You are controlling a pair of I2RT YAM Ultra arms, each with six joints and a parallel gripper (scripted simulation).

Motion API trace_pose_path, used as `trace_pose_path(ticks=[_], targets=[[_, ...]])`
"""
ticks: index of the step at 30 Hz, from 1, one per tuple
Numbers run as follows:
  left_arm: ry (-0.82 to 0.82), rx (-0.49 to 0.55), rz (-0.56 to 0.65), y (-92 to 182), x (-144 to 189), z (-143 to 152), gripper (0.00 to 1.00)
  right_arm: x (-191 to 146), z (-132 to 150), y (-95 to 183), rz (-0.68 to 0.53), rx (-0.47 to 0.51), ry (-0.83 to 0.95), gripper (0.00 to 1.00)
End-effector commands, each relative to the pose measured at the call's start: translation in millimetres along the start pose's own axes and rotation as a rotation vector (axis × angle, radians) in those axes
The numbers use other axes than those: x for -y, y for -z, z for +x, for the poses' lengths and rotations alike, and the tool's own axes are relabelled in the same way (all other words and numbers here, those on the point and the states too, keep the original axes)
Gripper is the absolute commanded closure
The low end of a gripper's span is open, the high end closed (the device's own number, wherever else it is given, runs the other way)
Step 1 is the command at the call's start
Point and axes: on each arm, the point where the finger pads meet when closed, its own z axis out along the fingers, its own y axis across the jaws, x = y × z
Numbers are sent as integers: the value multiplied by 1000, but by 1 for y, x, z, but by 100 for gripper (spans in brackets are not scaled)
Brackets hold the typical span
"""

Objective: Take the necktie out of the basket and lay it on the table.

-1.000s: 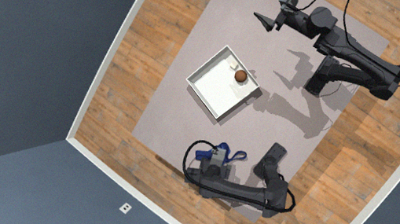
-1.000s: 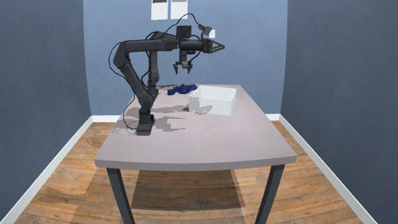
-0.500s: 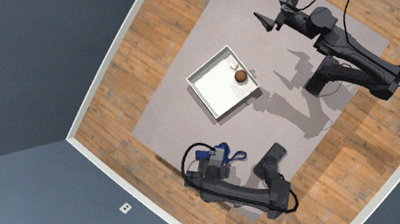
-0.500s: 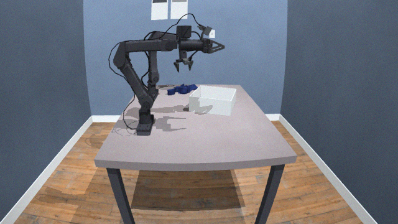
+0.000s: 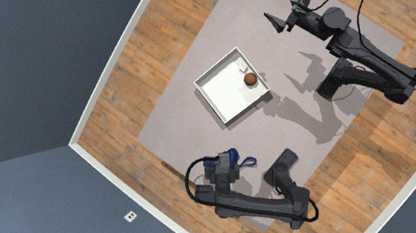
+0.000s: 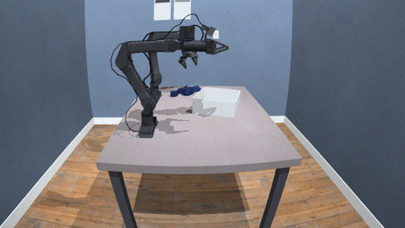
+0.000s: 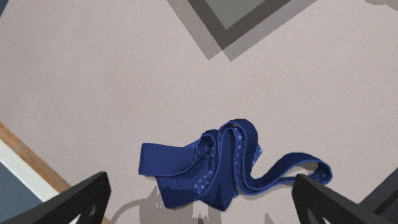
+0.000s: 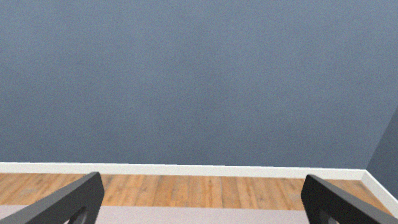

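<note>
The blue necktie (image 5: pixel 233 156) (image 6: pixel 186 90) (image 7: pixel 227 175) lies on the table in a loose, folded heap, with one loop reaching out to the side. It is outside the basket and apart from it. The white basket (image 5: pixel 215 66) (image 6: pixel 228 109) (image 7: pixel 226 39) stands flat on the table. In it lie a brown ball (image 5: pixel 250 79) and a small whitish thing (image 5: pixel 243 68), near one wall. My left gripper (image 6: pixel 190 66) (image 7: pixel 201 182) is open and empty, above the tie, pointing down. My right gripper (image 5: pixel 272 0) (image 6: pixel 227 47) (image 8: pixel 202 182) is open and empty, high over the table's other end.
The table (image 5: pixel 175 116) (image 6: pixel 202 149) carries both arm bases along one long side. The basket stands between the tie and the right arm's end. Shadows of the right arm fall on the table and basket. The left arm hides part of the tie in the top view.
</note>
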Motion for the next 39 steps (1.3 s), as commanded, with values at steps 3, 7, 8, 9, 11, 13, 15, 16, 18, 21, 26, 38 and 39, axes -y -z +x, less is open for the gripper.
trace_pose_path(ticks=[3,7,8,9,11,13,15,16,18,21,26,38,39], targets=[[124,203,-157,30,-17,-44,0,0,0,0,0,0,0,0],[195,312,-228,42,-23,-68,0,0,0,0,0,0,0,0],[214,339,-246,45,-25,-74,0,0,0,0,0,0,0,0],[232,367,-263,48,-26,-79,0,0,0,0,0,0,0,0],[232,367,-263,48,-26,-79,0,0,0,0,0,0,0,0],[268,421,-299,54,-30,-91,0,0,0,0,0,0,0,0],[303,475,-334,61,-33,-103,0,0,0,0,0,0,0,0],[321,502,-351,64,-34,-108,0,0,0,0,0,0,0,0],[355,555,-385,69,-37,-119,0,0,0,0,0,0,0,0],[406,631,-435,78,-42,-136,0,0,0,0,0,0,0,0],[484,749,-511,91,-48,-161,0,0,0,0,0,0,0,0],[604,931,-629,112,-59,-200,0,0,0,0,0,0,0,0],[613,944,-637,113,-59,-203,0,0,0,0,0,0,0,0]])
